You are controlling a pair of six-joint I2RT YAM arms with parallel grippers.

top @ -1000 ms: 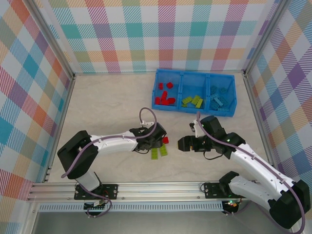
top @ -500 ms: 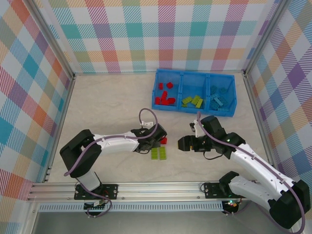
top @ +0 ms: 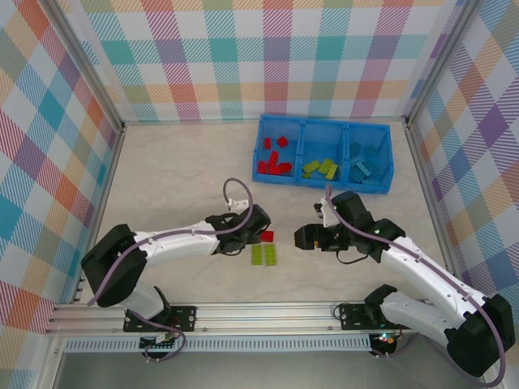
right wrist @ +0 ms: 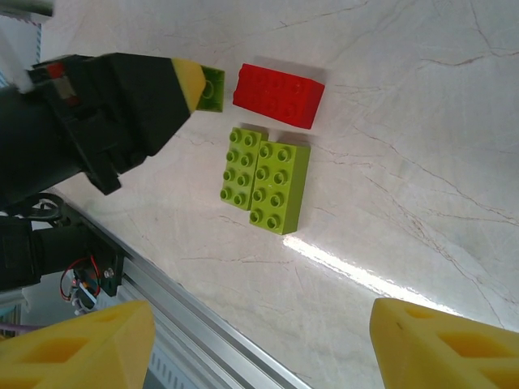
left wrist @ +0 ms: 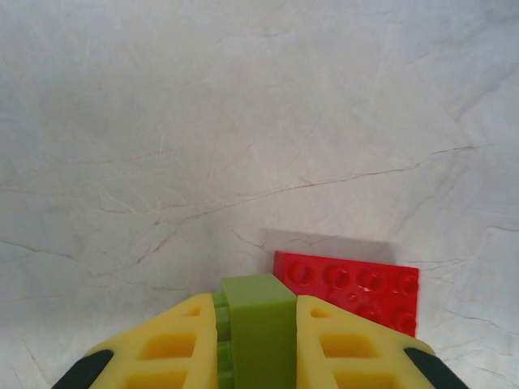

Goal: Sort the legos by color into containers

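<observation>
left hand (left wrist: 256,314) pinching green brick (left wrist: 258,290) | right hand (top: 302,237) spread, empty | brick likely light, rigid, slick; best squeezed across smooth sides

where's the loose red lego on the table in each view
top external: red lego centre, right of the left hand
left wrist: red lego lower right, beyond held green lego
right wrist: red lego top centre, right of green lego
shared landmark: left hand's green lego

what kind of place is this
Probably a robot lab test cell: plaid backdrop panels wall in a pale tabletop, robot arms bolt to an aluminium rail, and a blue tray holds sorted legos.
</observation>
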